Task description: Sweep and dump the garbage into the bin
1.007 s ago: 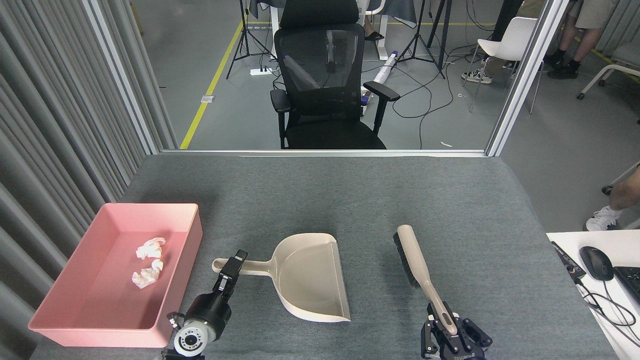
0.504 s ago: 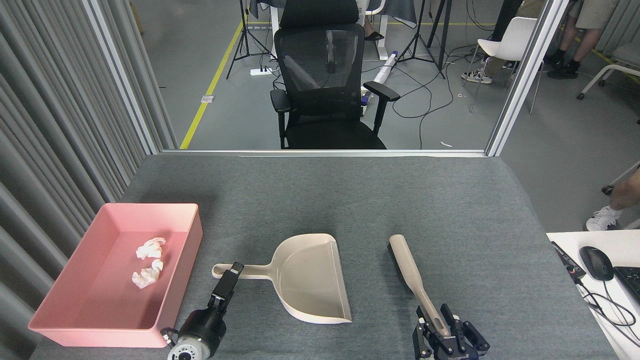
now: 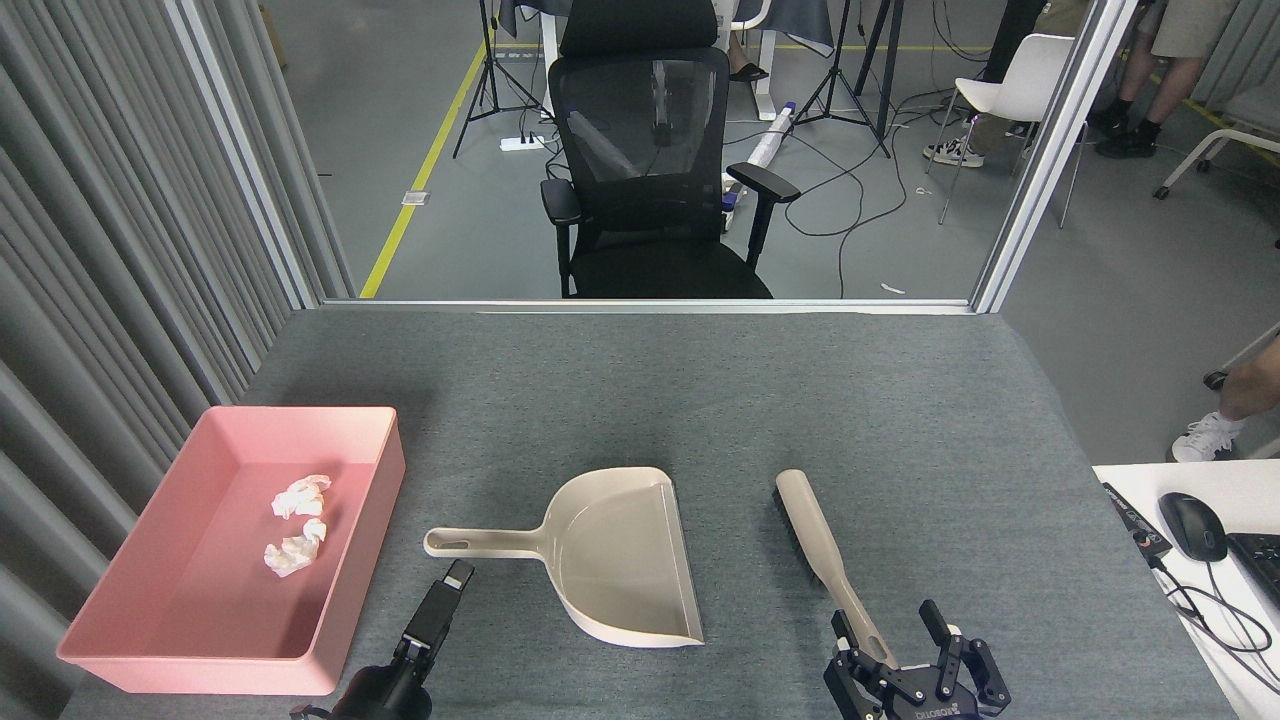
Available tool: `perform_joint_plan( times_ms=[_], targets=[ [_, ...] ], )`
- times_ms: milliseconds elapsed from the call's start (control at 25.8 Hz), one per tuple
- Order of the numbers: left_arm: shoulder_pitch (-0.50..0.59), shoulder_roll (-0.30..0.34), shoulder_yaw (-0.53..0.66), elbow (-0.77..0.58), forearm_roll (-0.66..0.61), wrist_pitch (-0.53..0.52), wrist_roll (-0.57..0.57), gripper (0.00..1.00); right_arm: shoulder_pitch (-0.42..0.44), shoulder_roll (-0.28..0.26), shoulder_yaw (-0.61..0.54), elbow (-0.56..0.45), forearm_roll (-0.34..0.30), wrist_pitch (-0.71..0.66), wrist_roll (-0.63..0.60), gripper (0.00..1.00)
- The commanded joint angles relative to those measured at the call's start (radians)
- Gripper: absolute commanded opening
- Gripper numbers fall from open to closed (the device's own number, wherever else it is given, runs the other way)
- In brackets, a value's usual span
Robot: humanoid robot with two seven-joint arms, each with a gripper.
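Right gripper (image 3: 892, 640) spread open around the brush (image 3: 822, 550) handle's tip; left gripper (image 3: 452, 583) — can't tell its state — just short of the dustpan (image 3: 615, 555). Garbage (image 3: 297, 522) lies in the bin (image 3: 372, 505), dustpan between bin and brush.

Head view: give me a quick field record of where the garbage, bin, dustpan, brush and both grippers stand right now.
garbage: two white tissue lumps, lying inside the bin
bin: pink box, table's left side
dustpan: beige, flat on the table, empty, handle pointing left
brush: lying on the table, right of the dustpan
left gripper: just short of the dustpan handle, not touching it, open or shut unclear
right gripper: open, fingers spread either side of the brush handle's near end
table: grey felt, no garbage on it
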Motion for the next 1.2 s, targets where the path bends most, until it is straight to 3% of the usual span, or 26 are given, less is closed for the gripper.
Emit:
perform_joint_plan(
  times_ms=[0, 116, 232, 465, 620, 813, 930, 1085, 1162],
  targets=[
    [0.082, 0.009, -0.003, -0.119, -0.006, -0.003, -0.001, 0.98, 0.005, 0.006, -0.005, -0.021, 0.0, 0.005, -0.006, 0.98],
    [0.125, 0.054, -0.043, -0.22, -0.155, -0.01, 0.0, 0.98, -0.018, 0.032, -0.002, -0.032, 0.0, 0.008, -0.006, 0.98],
    [0.175, 0.04, -0.057, -0.329, -0.339, -0.023, 0.002, 0.98, -0.061, 0.093, 0.003, -0.047, 0.014, 0.013, 0.002, 0.98],
    [0.159, 0.034, -0.044, -0.329, -0.64, -0.118, 0.045, 0.98, -0.17, 0.11, 0.01, -0.027, 0.193, 0.105, 0.083, 0.98],
    [0.126, 0.031, -0.026, -0.329, -0.796, -0.111, 0.101, 0.99, -0.214, 0.157, 0.023, -0.015, 0.201, 0.108, 0.083, 0.98],
    [0.04, 0.035, 0.0, -0.329, -0.818, -0.102, 0.124, 0.99, -0.24, 0.196, 0.023, 0.014, 0.2, 0.108, 0.086, 0.98],
    [-0.001, 0.034, 0.021, -0.314, -0.813, -0.1, 0.158, 0.99, -0.242, 0.191, 0.015, 0.017, 0.198, 0.105, 0.086, 0.98],
    [-0.009, 0.052, 0.069, -0.223, -0.845, -0.066, 0.382, 0.99, -0.245, 0.19, 0.009, 0.025, 0.198, 0.106, 0.085, 0.98],
    [0.014, 0.08, 0.067, -0.225, -0.897, -0.054, 0.408, 0.99, -0.257, 0.19, 0.009, 0.031, 0.198, 0.108, 0.083, 0.98]
  ],
)
